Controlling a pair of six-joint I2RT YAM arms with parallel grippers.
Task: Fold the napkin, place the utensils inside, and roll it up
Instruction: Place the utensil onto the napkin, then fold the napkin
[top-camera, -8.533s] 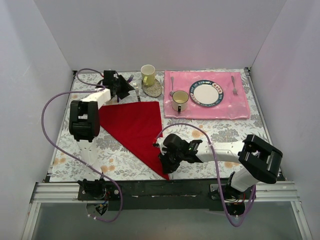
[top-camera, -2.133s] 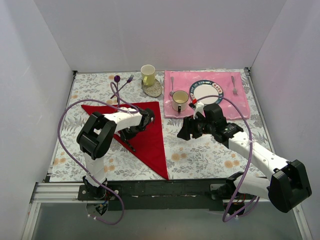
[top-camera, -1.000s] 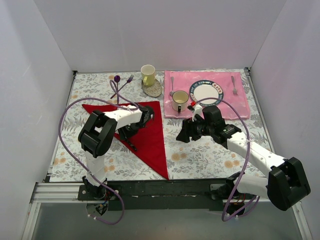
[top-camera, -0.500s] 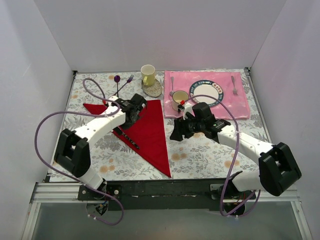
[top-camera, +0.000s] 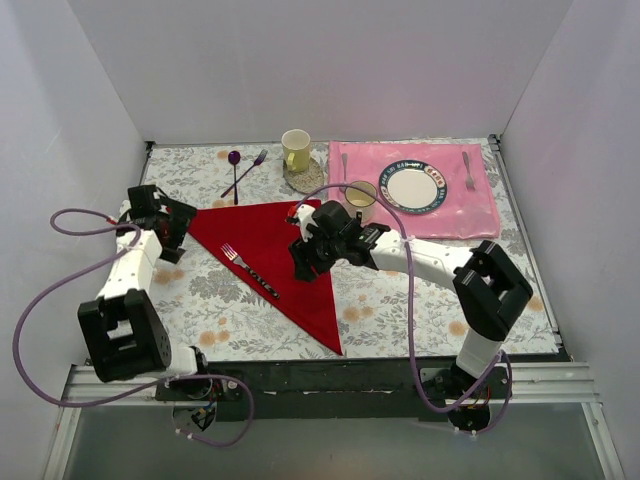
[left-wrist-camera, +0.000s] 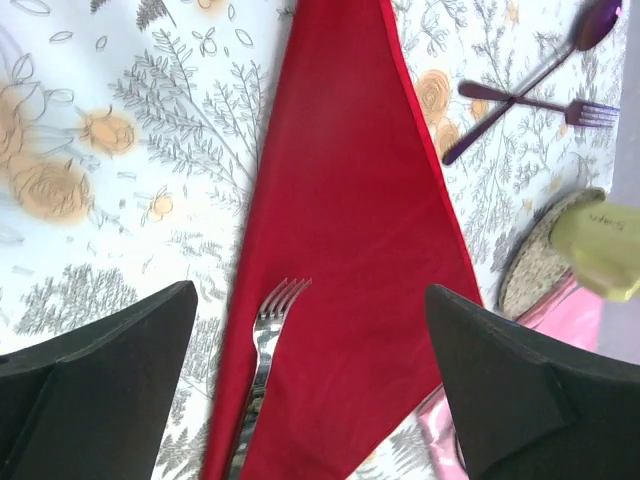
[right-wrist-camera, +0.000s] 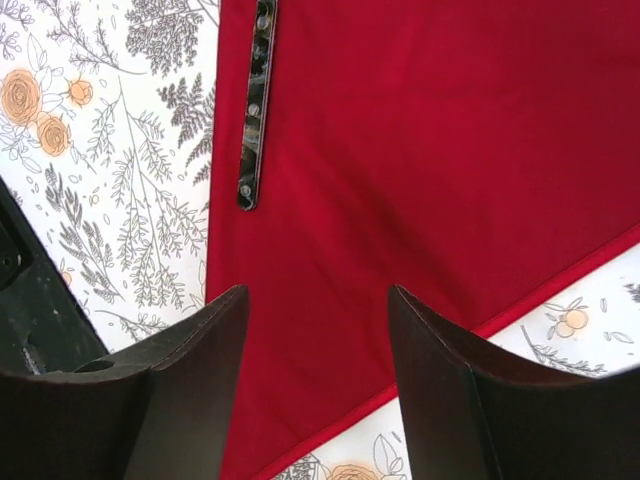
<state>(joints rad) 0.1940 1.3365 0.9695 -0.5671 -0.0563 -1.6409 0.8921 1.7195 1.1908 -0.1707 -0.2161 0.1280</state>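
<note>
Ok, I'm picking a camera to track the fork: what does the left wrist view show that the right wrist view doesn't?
Left wrist only: the fork's silver tines, the crossed purple spoon and fork, the yellow mug on its coaster. Right wrist only: the end of the fork's dark handle, lying on the red napkin just inside its edge. Both: the red napkin, the floral table cover, and its own gripper open and empty: left gripper, right gripper.
</note>
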